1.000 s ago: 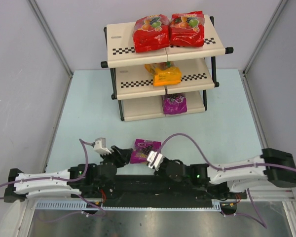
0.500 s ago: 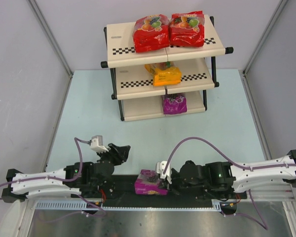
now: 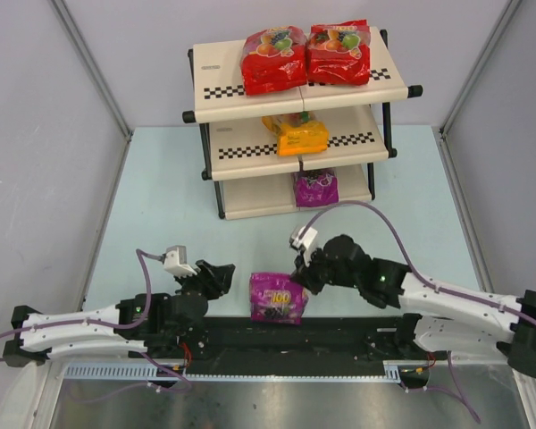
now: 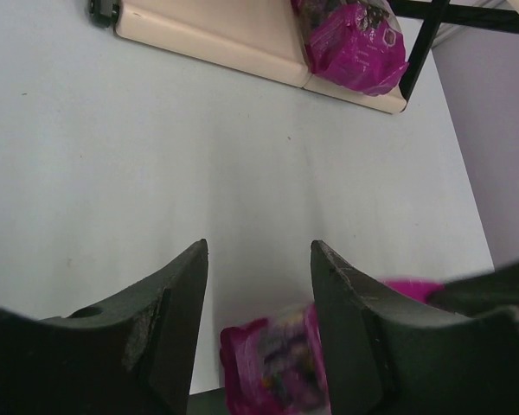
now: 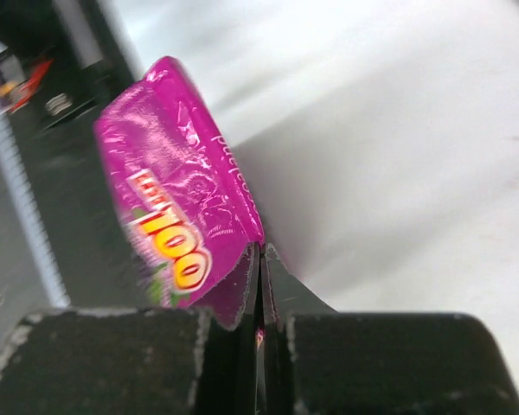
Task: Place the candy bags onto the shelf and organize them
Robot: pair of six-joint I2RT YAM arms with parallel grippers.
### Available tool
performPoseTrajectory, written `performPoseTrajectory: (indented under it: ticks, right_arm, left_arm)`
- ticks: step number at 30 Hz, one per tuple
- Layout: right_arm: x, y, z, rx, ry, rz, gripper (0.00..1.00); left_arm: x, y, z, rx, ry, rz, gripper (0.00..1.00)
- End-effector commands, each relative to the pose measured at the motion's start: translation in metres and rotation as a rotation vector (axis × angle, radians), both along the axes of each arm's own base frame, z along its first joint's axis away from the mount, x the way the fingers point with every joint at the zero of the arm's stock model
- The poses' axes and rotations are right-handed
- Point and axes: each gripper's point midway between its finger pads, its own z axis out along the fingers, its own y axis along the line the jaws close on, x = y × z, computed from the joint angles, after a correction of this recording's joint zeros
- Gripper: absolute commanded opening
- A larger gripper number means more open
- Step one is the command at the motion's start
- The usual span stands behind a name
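Ok, we see the right gripper (image 5: 259,259) pinching the purple candy bag (image 3: 278,298) by its edge; left gripper (image 4: 258,255) jaws part-open, holding nothing

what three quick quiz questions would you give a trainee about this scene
1. True or false: the right gripper is shut on a purple bag.
2. Which tier of the shelf carries the two red bags? A top, B middle, C bottom.
3. How many bags lie on the shelf in all?
Key: 1 true; 2 A; 3 four.
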Motion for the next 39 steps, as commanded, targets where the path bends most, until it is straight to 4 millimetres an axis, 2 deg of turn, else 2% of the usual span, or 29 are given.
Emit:
performPoseTrajectory:
  ticks: [1, 2, 3, 4, 6, 7, 9, 11, 13, 14, 15, 16, 17, 18, 19, 20, 21, 22, 23, 24, 25, 26, 27, 30, 34, 39]
  right_arm:
    - [0.056, 0.012, 0.009, 0.068, -0.041, -0.067, 0.15]
    - [0.081, 0.012, 0.002, 0.070, -0.047, -0.123, 0.25]
    - [0.094, 0.012, -0.001, 0.061, -0.045, -0.155, 0.34]
    - [0.105, 0.010, -0.004, 0.053, -0.048, -0.189, 0.47]
    - [0.132, 0.004, 0.000, 0.052, -0.076, -0.298, 0.54]
    - [0.137, 0.003, 0.007, 0.067, -0.098, -0.327, 0.57]
    - [0.143, -0.006, 0.035, 0.133, -0.146, -0.420, 0.59]
    - [0.145, -0.016, 0.051, 0.165, -0.173, -0.490, 0.59]
    - [0.138, -0.026, 0.065, 0.196, -0.207, -0.567, 0.60]
    - [0.133, -0.028, 0.064, 0.199, -0.209, -0.591, 0.60]
    - [0.124, -0.028, 0.066, 0.221, -0.202, -0.635, 0.61]
    - [0.114, -0.030, 0.061, 0.228, -0.194, -0.645, 0.61]
    - [0.106, -0.029, 0.057, 0.238, -0.180, -0.660, 0.61]
    - [0.104, -0.036, 0.053, 0.240, -0.187, -0.730, 0.61]
    - [0.083, -0.024, 0.046, 0.274, -0.132, -0.723, 0.61]
    - [0.076, -0.028, 0.031, 0.257, -0.112, -0.754, 0.61]
    - [0.074, -0.035, 0.026, 0.263, -0.122, -0.823, 0.61]
    - [0.059, -0.027, 0.020, 0.322, -0.050, -0.844, 0.61]
    - [0.052, -0.031, 0.002, 0.291, -0.043, -0.870, 0.61]
    - [0.052, -0.038, -0.001, 0.313, -0.054, -0.942, 0.62]
    - [0.048, -0.039, -0.007, 0.364, -0.001, -1.000, 0.62]
    - [0.038, -0.039, -0.020, 0.333, -0.012, -1.004, 0.62]
    - [0.039, -0.045, -0.020, 0.358, -0.041, -1.050, 0.63]
    - [0.032, -0.045, -0.034, 0.387, -0.015, -1.088, 0.66]
    - [0.031, -0.040, -0.044, 0.378, 0.000, -1.090, 0.68]
    - [0.031, -0.033, -0.051, 0.370, 0.018, -1.085, 0.69]
  left_arm:
    - [0.004, 0.003, 0.008, -0.006, -0.017, 0.031, 0.56]
    - [0.004, 0.002, 0.005, -0.003, -0.013, 0.028, 0.56]
    - [0.003, 0.001, 0.003, 0.000, -0.010, 0.024, 0.56]
    - [0.003, -0.001, 0.003, -0.007, -0.008, 0.020, 0.56]
    - [0.002, -0.003, 0.001, 0.000, -0.002, 0.011, 0.57]
    - [0.002, -0.004, 0.000, 0.000, 0.000, 0.007, 0.58]
    - [0.001, -0.005, 0.000, 0.008, 0.001, 0.001, 0.60]
    - [0.001, -0.006, -0.002, 0.014, -0.003, -0.004, 0.64]
    - [0.001, -0.015, 0.004, -0.020, -0.022, -0.027, 0.72]
    - [0.001, -0.017, 0.000, 0.023, -0.045, -0.053, 0.79]
    - [0.001, -0.021, 0.000, 0.018, -0.057, -0.067, 0.81]
    - [0.002, -0.028, 0.007, -0.020, -0.076, -0.078, 0.83]
    - [0.001, -0.030, -0.001, 0.013, -0.081, -0.096, 0.85]
    - [0.002, -0.032, -0.003, 0.019, -0.084, -0.099, 0.86]
    - [0.002, -0.035, -0.002, 0.008, -0.087, -0.104, 0.86]
    - [0.001, -0.037, -0.010, 0.034, -0.080, -0.111, 0.86]
    - [0.000, -0.039, -0.013, 0.043, -0.077, -0.119, 0.86]
    - [0.001, -0.043, -0.012, 0.026, -0.079, -0.123, 0.86]
    - [0.000, -0.044, -0.018, 0.039, -0.080, -0.133, 0.86]
    - [-0.002, -0.048, -0.026, 0.066, -0.073, -0.155, 0.86]
    - [-0.002, -0.055, -0.018, 0.015, -0.088, -0.162, 0.86]
    - [-0.002, -0.057, -0.024, 0.026, -0.087, -0.171, 0.86]
    - [-0.003, -0.059, -0.029, 0.038, -0.082, -0.181, 0.86]
    - [-0.004, -0.065, -0.032, 0.041, -0.077, -0.196, 0.84]
    - [-0.006, -0.070, -0.035, 0.028, -0.072, -0.215, 0.81]
    - [-0.010, -0.074, -0.046, 0.011, -0.049, -0.233, 0.72]
